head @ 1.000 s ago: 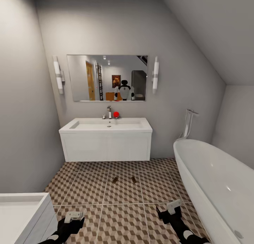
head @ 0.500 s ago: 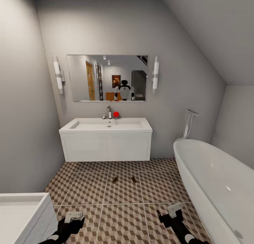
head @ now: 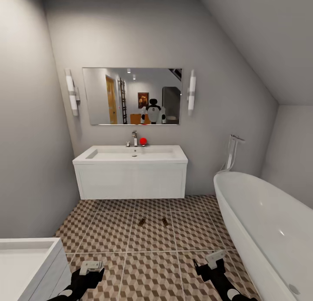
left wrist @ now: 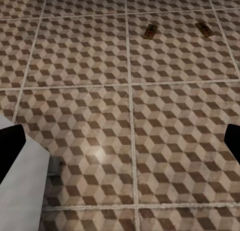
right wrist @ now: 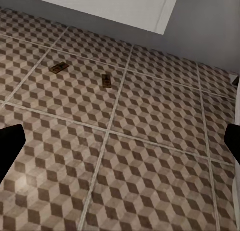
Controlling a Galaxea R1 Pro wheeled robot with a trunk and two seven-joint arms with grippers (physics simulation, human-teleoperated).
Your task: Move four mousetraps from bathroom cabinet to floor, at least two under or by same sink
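In the head view, the sink [head: 130, 155] stands against the far wall under a mirror [head: 132, 96], a chrome tap [head: 134, 138] and a small red object [head: 143, 141] at its back edge. Two traps lie on the floor [head: 152, 275] in front of it, near each other but apart: the left trap [head: 141, 221] and the right trap [head: 164, 221], both too small to show spring or spot. A bathtub [head: 265, 225] runs along the right, cut off by the frame edge. A second white unit [head: 26, 266] is cropped at the near left corner. The left gripper [head: 91, 266] and right gripper [head: 215, 258] hang low over the near tiles, arms cut off below; both look empty, but their spread is hard to judge here.

In the left wrist view, dark fingertips [left wrist: 11, 148] sit at opposite frame edges, so the jaws are spread wide with nothing between them. The two traps [left wrist: 150, 31] [left wrist: 204, 28] lie farther off on the tiles.

In the right wrist view, the fingertips [right wrist: 10, 146] are likewise far apart and empty. Both traps [right wrist: 59, 68] [right wrist: 107, 81] lie on the floor just short of the vanity's white base [right wrist: 125, 6].
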